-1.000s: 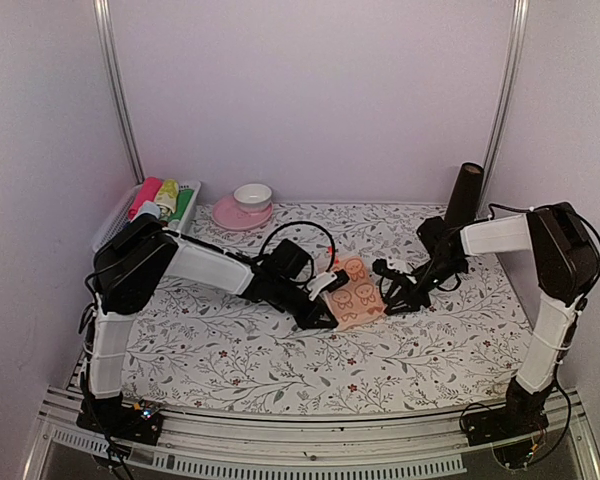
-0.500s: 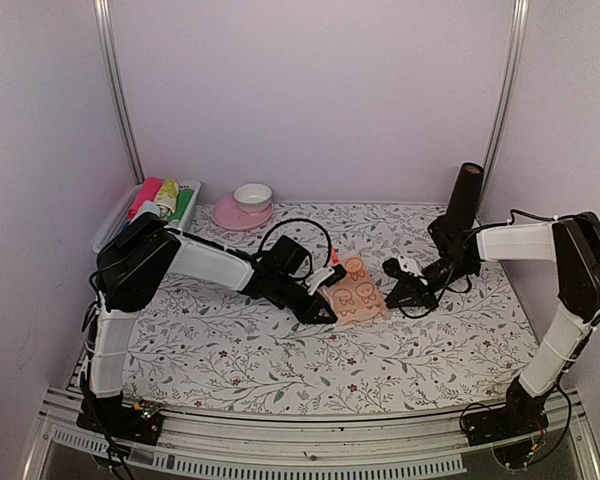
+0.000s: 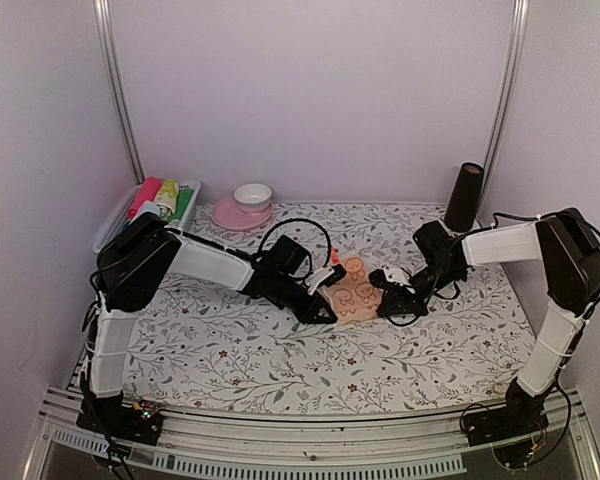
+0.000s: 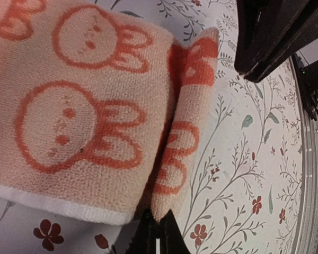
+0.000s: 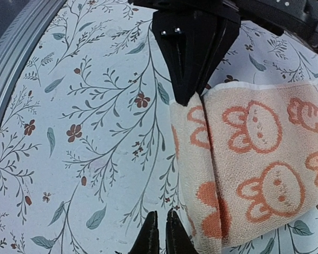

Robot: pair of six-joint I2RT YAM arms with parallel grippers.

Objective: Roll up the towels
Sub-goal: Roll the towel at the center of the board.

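Note:
The peach-orange towel [image 3: 358, 292] with pale bunny prints lies on the floral sheet at mid-table, one long edge folded over. It fills the left half of the left wrist view [image 4: 85, 106] and sits at the right of the right wrist view [image 5: 254, 143]. My left gripper [image 3: 326, 310] is shut on the corner of the folded edge [image 4: 156, 235]. My right gripper [image 3: 385, 303] is shut and empty, its tips [image 5: 160, 235] just beside the towel's opposite end, low over the sheet. The pale blue towel is out of view.
A basket of coloured bottles [image 3: 152, 203] stands at the back left. A white bowl on a pink saucer [image 3: 245, 208] is beside it. A black cylinder [image 3: 467, 195] stands at the back right. A metal rail [image 3: 310, 425] runs along the near edge.
My right gripper pulled back to the right, then came left again to the towel's end. My left gripper has stayed on the towel's corner.

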